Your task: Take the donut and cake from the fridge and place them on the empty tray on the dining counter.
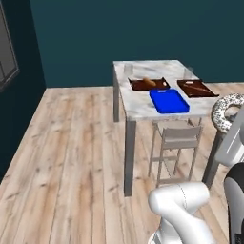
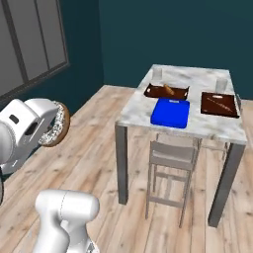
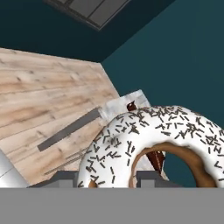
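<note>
While the white arm carried it, the large ring donut with pale icing and dark speckles (image 3: 153, 140) sat pinched in the jaws of the two-finger gripper (image 3: 111, 178), held up in the air beside the wrist and well short of the table. Donut also showed at the hand in the right base view (image 2: 55, 124) and at the right edge of the left base view (image 1: 225, 113). Target was the bright blue flat rectangular tray with rounded corners (image 2: 170, 112), lying bare near the front edge of the white-grey marble table on thin grey legs (image 2: 212, 129), between two dark brown rectangular trays (image 2: 167, 91). Key relation: tray lay ahead of the jaws and lower, across open wood floor, its long axis running away from the robot toward the far wall. My read: a forward reach then a descent was needed; a grey chair (image 2: 170, 158) tucked under the near table edge could crowd the base. Cake not identifiable.
</note>
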Controlling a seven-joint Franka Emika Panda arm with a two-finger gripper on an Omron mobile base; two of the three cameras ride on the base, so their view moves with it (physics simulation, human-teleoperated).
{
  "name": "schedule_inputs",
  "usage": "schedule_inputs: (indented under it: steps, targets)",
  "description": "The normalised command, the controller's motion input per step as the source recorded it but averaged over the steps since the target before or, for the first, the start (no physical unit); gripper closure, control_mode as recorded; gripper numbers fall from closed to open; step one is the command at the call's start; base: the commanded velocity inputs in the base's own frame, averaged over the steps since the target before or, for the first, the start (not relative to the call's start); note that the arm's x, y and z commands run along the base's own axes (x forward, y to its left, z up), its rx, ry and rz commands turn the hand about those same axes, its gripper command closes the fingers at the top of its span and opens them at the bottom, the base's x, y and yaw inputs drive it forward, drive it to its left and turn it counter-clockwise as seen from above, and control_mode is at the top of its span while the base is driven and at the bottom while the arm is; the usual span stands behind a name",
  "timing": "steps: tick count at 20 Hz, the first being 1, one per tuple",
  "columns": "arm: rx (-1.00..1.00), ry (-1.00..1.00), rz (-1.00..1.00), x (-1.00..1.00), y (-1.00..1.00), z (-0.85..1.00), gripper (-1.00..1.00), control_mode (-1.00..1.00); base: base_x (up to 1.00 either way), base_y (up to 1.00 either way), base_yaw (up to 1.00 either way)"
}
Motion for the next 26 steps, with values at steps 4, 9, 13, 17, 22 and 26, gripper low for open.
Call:
schedule_inputs:
  steps: [4, 9, 13, 17, 22, 26]
  targets:
    - [0.0, 0.0, 0.0, 0.0, 0.0, 0.0, 1.0, 1.0, 0.47, -0.8, 0.21]
    - [0.0, 0.0, 0.0, 0.0, 0.0, 0.0, 1.0, 1.0, 0.8, -0.43, 0.17]
    - [0.0, 0.0, 0.0, 0.0, 0.0, 0.0, 1.0, 1.0, 1.0, -0.11, 0.05]
    - [0.0, 0.0, 0.0, 0.0, 0.0, 0.0, 1.0, 1.0, 0.8, -0.36, -0.03]
    - [0.0, 0.0, 0.0, 0.0, 0.0, 0.0, 1.0, 1.0, 0.44, -0.47, -0.17]
    - [0.0, 0.0, 0.0, 0.0, 0.0, 0.0, 1.0, 1.0, 0.48, -0.31, -0.22]
